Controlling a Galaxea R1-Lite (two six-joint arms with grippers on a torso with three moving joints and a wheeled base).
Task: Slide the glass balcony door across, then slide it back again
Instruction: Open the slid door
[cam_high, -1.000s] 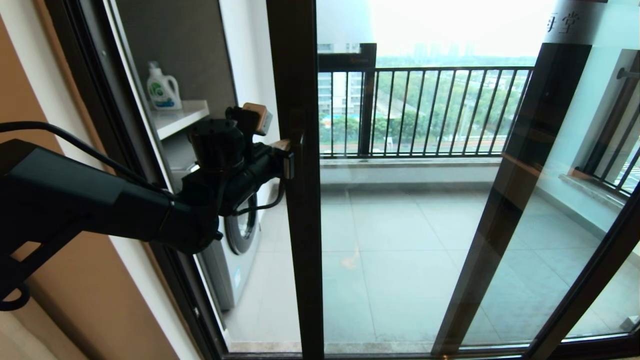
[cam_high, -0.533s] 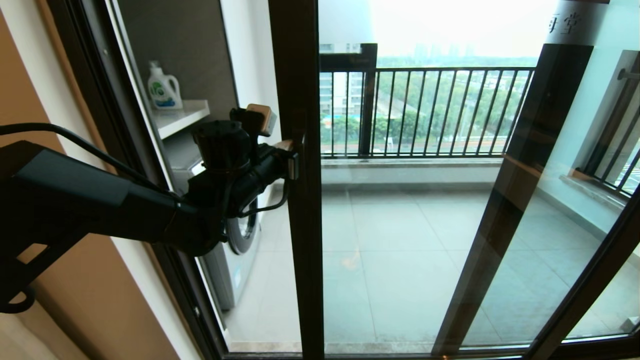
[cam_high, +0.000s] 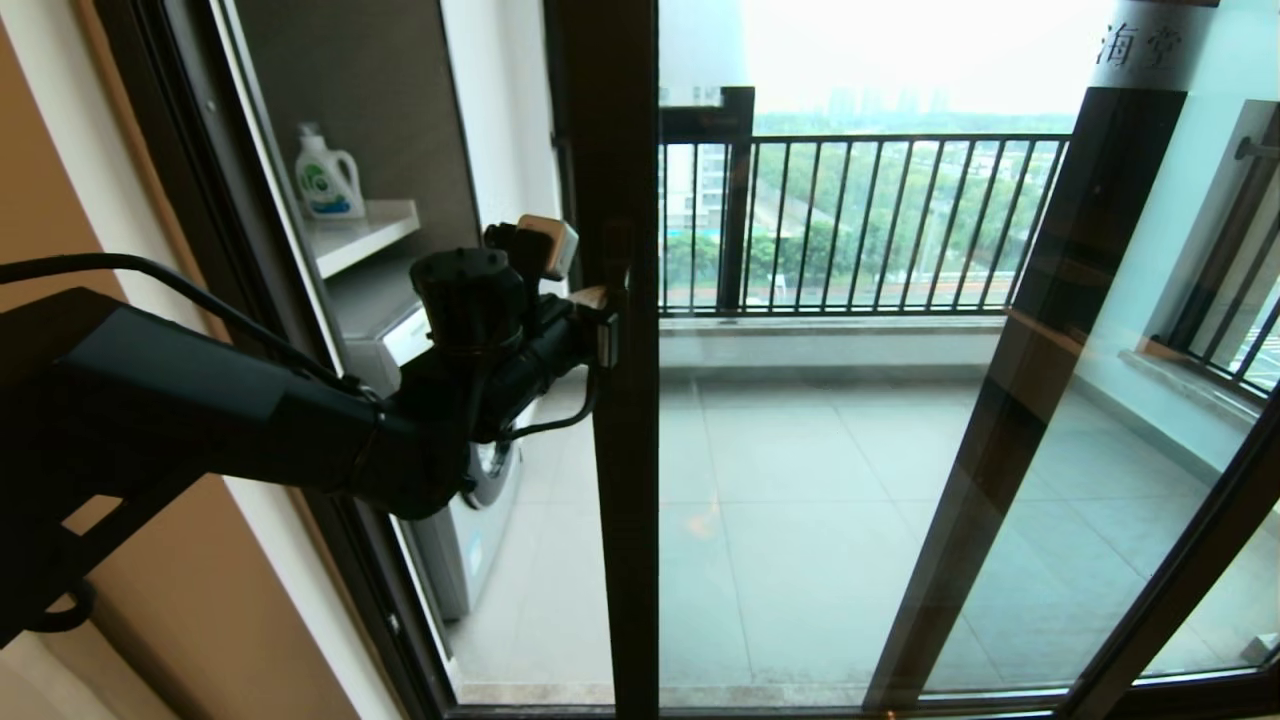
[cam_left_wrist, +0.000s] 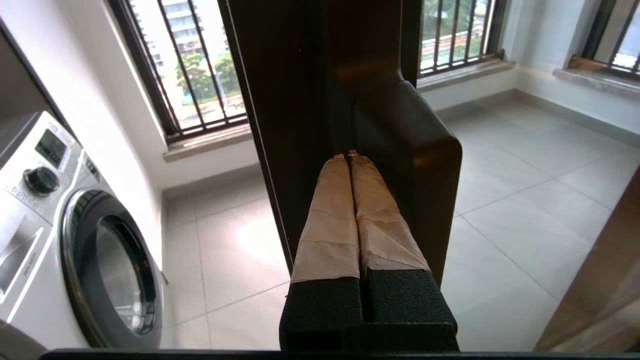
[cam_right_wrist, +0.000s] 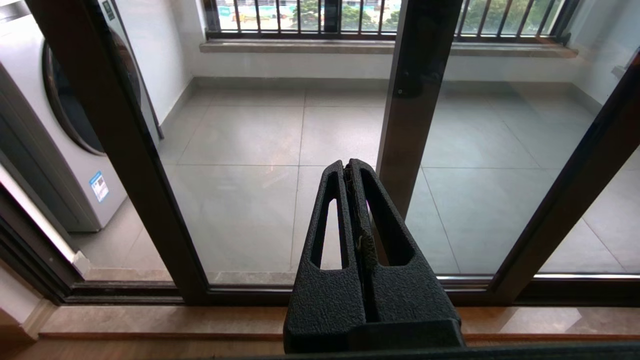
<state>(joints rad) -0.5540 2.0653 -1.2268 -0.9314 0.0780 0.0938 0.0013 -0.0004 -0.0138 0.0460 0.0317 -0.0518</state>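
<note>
The glass balcony door (cam_high: 830, 480) stands partly slid to the right, its dark brown stile (cam_high: 622, 420) running up the middle of the head view. My left gripper (cam_high: 604, 300) is shut, with nothing between its tape-wrapped fingers (cam_left_wrist: 330, 220). Its tips (cam_left_wrist: 348, 156) press against the stile (cam_left_wrist: 300, 100), just beside the dark bar handle (cam_left_wrist: 417, 165). My right gripper (cam_right_wrist: 348, 167) does not show in the head view. It is shut and hangs low, facing the door's lower glass (cam_right_wrist: 240, 200).
Through the gap left of the stile stand a washing machine (cam_high: 470, 540) and a detergent bottle (cam_high: 326, 178) on a shelf. The fixed outer frame (cam_high: 250, 300) is at the left. A second dark stile (cam_high: 1030, 400) slants at the right. Black railing bars (cam_high: 860, 220) close off the balcony.
The door's stile has shifted to the right, and my left gripper has moved right with it. The gap at the left is wider.
</note>
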